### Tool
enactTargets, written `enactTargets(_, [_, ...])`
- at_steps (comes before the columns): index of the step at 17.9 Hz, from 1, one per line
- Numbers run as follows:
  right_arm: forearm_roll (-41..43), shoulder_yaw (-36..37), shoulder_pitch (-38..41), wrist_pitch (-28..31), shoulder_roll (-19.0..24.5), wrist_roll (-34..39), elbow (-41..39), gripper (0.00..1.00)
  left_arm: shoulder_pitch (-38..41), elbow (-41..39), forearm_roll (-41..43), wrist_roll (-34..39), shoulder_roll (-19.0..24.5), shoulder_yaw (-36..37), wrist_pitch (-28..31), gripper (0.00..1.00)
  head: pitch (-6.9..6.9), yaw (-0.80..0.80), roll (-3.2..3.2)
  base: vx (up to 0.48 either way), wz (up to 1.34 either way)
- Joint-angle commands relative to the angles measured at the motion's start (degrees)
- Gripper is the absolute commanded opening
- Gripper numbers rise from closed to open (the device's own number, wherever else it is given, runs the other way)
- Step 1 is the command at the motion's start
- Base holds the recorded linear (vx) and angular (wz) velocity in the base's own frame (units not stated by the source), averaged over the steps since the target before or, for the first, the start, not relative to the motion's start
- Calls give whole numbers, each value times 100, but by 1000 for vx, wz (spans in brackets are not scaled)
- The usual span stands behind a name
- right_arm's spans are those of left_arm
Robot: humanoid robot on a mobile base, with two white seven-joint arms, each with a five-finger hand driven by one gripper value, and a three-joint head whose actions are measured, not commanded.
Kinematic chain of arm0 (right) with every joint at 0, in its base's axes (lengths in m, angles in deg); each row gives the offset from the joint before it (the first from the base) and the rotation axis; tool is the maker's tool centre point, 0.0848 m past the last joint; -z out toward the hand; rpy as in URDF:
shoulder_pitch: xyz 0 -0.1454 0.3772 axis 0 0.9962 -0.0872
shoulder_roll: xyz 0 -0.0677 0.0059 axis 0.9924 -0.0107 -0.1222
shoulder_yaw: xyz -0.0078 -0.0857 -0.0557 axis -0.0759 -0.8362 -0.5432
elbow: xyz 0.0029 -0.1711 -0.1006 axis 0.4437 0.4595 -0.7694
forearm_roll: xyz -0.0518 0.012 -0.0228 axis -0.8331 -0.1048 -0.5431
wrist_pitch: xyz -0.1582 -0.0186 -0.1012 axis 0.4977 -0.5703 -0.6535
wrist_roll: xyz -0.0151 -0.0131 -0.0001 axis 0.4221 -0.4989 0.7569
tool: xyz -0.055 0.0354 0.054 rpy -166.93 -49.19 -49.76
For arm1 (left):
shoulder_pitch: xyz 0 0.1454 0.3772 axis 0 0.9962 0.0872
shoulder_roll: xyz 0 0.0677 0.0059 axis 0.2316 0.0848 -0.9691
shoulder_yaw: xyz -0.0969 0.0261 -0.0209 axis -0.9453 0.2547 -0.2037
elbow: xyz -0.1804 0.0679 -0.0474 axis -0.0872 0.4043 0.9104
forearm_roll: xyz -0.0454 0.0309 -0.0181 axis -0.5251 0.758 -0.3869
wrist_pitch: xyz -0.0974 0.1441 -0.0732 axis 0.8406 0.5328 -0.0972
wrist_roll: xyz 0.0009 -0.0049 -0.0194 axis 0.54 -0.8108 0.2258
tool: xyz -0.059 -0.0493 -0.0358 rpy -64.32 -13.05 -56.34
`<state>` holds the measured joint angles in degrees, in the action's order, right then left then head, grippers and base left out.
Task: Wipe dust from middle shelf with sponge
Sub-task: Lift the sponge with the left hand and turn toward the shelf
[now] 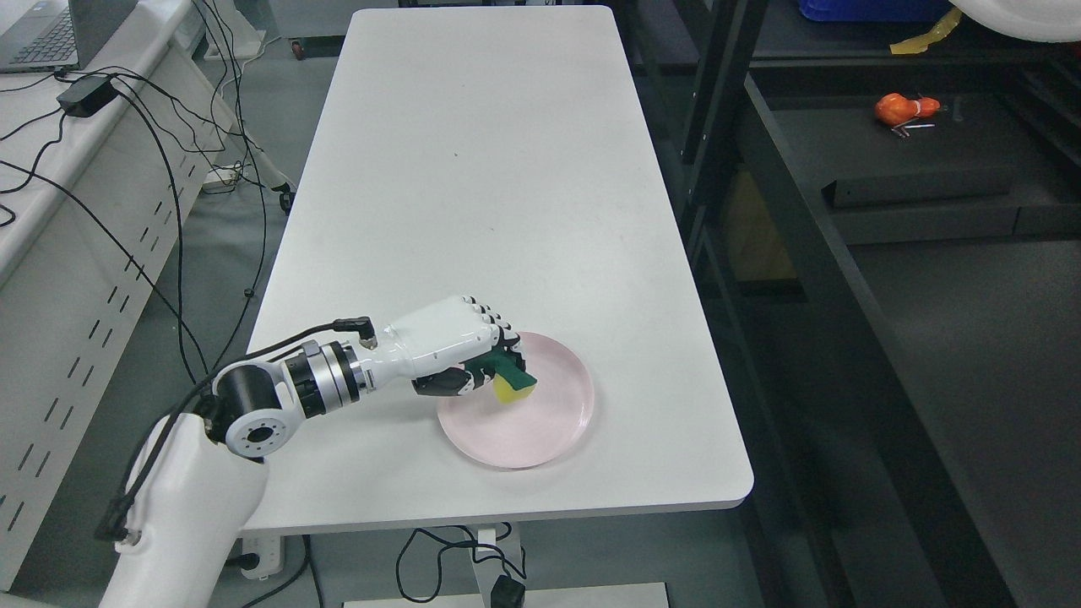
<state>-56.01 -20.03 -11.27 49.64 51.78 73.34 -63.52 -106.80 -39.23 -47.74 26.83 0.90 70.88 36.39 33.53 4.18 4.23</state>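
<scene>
The left hand (473, 359) is curling its fingers around the sponge (511, 377) over the pink plate (549, 431). It's looking light and squashy, so gripping across the middle should suit.

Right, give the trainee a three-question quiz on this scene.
1. True or false: the left hand holds the yellow-green sponge.
2. The sponge hangs over: A) the pink plate B) the laptop C) the dark shelf
3. What colour is the object lying on the dark shelf at upper right?

Key: 1 true; 2 A; 3 orange.
</scene>
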Motion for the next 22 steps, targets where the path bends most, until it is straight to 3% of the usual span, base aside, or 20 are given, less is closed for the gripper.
enactTargets(1, [0,1,1,3,-100,3,-100,100,312,-51,-1735,13,-240,-719,-71,0,0,0,0,0,0])
enactTargets(6, [0,1,1,3,-100,3,-100,100,558,-349,-2380,30,-1355,-1632,16,0,0,0,0,-10,-18])
enactTargets(9, [0,1,1,3,-100,3,-100,100,699,-438,-2748,135,-1355,-1818,376,0,0,0,0,-44,-112])
enactTargets(13, [0,-8,1,3,-100,3,-100,100,699,-456,-3459,890,-1355,-1739,920,0,0,0,0,-74,-167])
enactTargets(18, [0,1,1,3,-100,3,-100,100,971,-982,-4883,1322,-1355,-1160,1896,0,0,0,0,-90,-283])
enactTargets(22, [0,-8,1,3,-100,3,-100,100,1191,-1071,-4973,1313,-1355,-957,1941,0,0,0,0,-87,-427])
